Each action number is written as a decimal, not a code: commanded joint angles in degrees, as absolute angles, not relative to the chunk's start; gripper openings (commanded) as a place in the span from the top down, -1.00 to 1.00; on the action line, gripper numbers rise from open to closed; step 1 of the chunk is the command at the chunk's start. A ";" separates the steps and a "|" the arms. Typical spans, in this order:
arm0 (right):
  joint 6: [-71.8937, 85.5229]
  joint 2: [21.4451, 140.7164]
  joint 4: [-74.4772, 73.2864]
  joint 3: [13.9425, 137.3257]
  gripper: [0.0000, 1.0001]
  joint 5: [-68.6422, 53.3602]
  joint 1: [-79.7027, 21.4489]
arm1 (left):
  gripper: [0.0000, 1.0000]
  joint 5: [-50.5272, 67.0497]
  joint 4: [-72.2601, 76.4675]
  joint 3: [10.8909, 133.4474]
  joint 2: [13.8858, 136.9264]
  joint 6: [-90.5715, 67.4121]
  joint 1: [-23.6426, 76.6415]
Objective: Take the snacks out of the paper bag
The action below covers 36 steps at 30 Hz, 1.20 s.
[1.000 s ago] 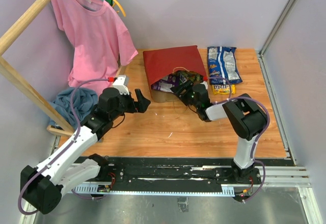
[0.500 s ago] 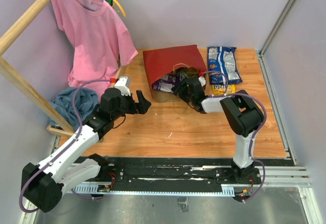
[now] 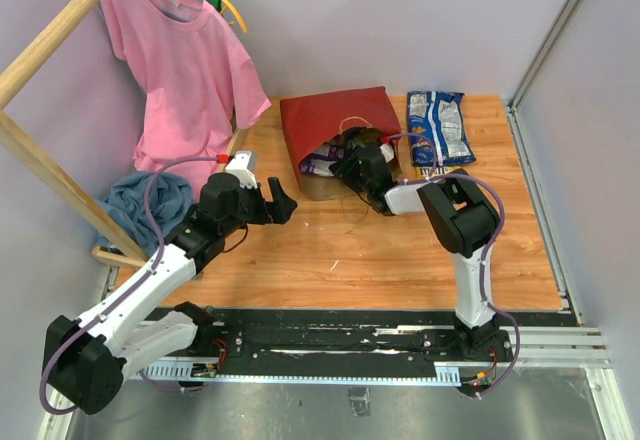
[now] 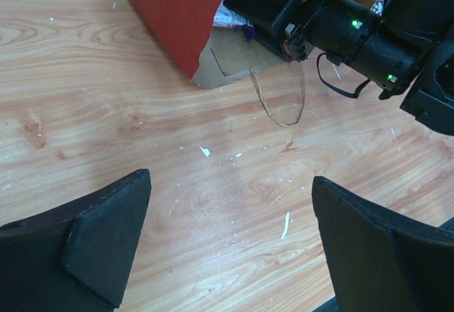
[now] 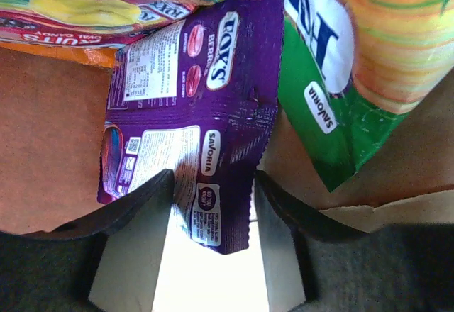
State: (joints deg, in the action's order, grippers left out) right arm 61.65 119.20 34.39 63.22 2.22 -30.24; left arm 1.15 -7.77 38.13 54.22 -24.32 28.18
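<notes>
The red paper bag (image 3: 335, 118) lies on its side at the back middle, its mouth toward me; it also shows in the left wrist view (image 4: 177, 14). My right gripper (image 3: 348, 165) is inside the mouth. In the right wrist view it (image 5: 213, 184) is open, with the corner of a purple packet (image 5: 206, 113) between its fingers. A green packet (image 5: 333, 135), an orange one (image 5: 397, 35) and a yellow-red one (image 5: 85, 10) lie around it on the brown inside. A blue-white cookie bag (image 3: 438, 125) lies outside, to the bag's right. My left gripper (image 3: 280, 200) is open and empty over bare wood (image 4: 230, 184).
A pink shirt (image 3: 185, 60) hangs on a wooden rack (image 3: 50, 30) at the back left, with a blue cloth heap (image 3: 130, 200) below it. The bag's loose twisted handle (image 4: 280, 110) lies on the wood. Small paper scraps (image 4: 285, 223) lie between my left fingers.
My right gripper has moved down and to the left, deeper into the bag's mouth. The left arm has hardly moved.
</notes>
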 commanded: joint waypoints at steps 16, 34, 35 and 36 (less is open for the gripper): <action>55.97 103.28 32.74 56.39 0.94 -0.27 -35.94 | -0.99 -1.48 -7.43 40.80 55.98 -22.92 27.82; 46.33 46.99 -14.35 36.80 0.99 8.48 -36.00 | -0.99 -6.82 -8.31 43.11 57.65 -19.75 27.77; 43.43 43.49 -18.22 37.61 0.99 11.89 -35.77 | -0.99 -6.39 -8.08 42.97 57.92 -20.03 27.80; 39.95 39.80 -21.73 38.75 0.99 14.49 -35.57 | -0.99 -5.84 -7.65 42.73 58.21 -20.24 27.85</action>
